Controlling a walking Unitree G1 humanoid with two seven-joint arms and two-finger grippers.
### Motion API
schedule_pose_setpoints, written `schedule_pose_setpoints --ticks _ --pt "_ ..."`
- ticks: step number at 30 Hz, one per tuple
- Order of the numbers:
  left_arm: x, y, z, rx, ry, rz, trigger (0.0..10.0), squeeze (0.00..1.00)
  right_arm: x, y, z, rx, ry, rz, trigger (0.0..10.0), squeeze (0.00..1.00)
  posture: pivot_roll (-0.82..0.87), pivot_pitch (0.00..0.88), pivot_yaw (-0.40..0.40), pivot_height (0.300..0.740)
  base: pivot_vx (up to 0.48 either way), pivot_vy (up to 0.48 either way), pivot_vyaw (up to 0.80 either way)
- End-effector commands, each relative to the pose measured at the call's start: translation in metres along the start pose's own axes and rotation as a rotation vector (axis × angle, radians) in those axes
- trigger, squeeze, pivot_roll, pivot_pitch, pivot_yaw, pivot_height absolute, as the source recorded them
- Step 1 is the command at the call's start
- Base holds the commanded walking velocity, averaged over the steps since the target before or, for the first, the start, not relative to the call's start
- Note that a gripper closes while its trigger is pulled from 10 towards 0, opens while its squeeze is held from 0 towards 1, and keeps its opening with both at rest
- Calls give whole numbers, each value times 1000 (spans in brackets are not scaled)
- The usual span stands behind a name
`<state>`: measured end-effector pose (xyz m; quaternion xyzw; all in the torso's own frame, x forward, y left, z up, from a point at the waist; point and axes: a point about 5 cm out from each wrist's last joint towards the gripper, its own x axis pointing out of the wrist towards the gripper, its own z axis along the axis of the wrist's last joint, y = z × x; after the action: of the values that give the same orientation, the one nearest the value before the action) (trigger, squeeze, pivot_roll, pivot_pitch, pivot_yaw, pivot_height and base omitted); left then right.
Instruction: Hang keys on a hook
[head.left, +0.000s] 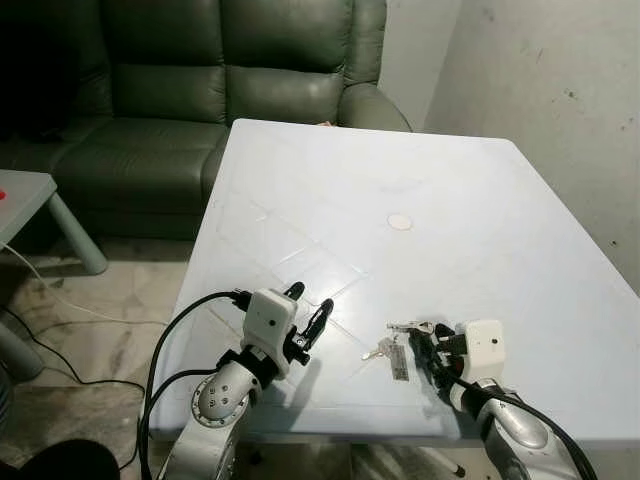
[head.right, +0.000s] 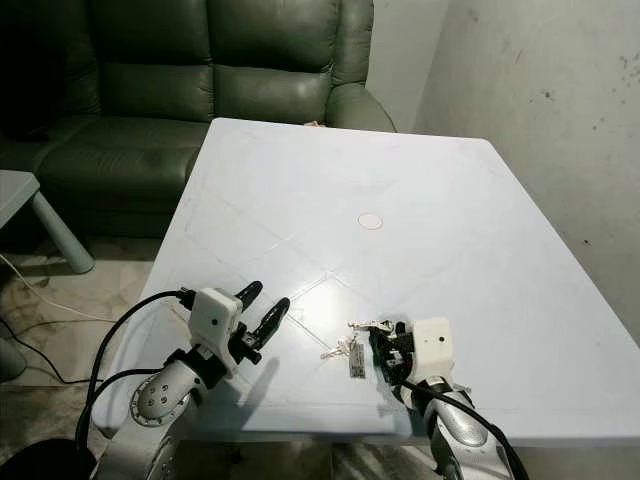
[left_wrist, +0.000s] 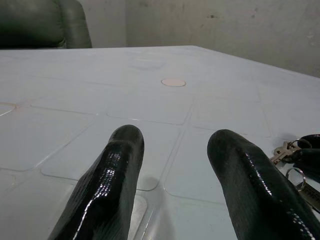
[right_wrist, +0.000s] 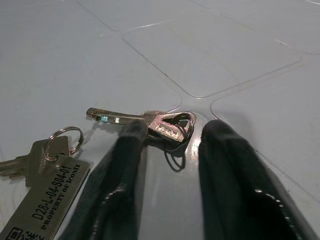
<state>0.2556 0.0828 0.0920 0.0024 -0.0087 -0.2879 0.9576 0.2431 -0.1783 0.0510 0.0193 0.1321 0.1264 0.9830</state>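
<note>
A dark green leather sofa (head.left: 200, 90) is standing behind the white plastic table (head.left: 420, 180), with a stained grey wall (head.left: 540, 90) rising to the right. The left gripper (head.left: 307, 312) is hovering spread and empty near the front edge. The silver keys with a metal tag (head.left: 398, 348) are lying just beside the right gripper (right_wrist: 167, 137), whose parted fingers are straddling one key without gripping it.
</note>
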Motion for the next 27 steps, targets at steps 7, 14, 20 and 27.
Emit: schedule_pose_setpoints --ticks 7,14,20,27 --pt "2 -3 6 4 -24 -9 10000 0 -2 -1 -3 -5 3 5 3843 0 -89 18 -60 740 0 0 0" --pt "3 -3 7 5 -24 -10 10000 0 -1 -1 -2 -7 -3 3 3412 0 -89 15 -59 740 0 0 0" --pt "3 -4 7 7 -25 -14 10000 0 -1 0 -3 -5 -3 6 3098 0 -89 14 -59 740 0 0 0" --pt "4 -4 7 8 -26 -18 10000 0 1 0 -3 -5 -10 6 1882 0 -85 0 -57 740 0 0 0"
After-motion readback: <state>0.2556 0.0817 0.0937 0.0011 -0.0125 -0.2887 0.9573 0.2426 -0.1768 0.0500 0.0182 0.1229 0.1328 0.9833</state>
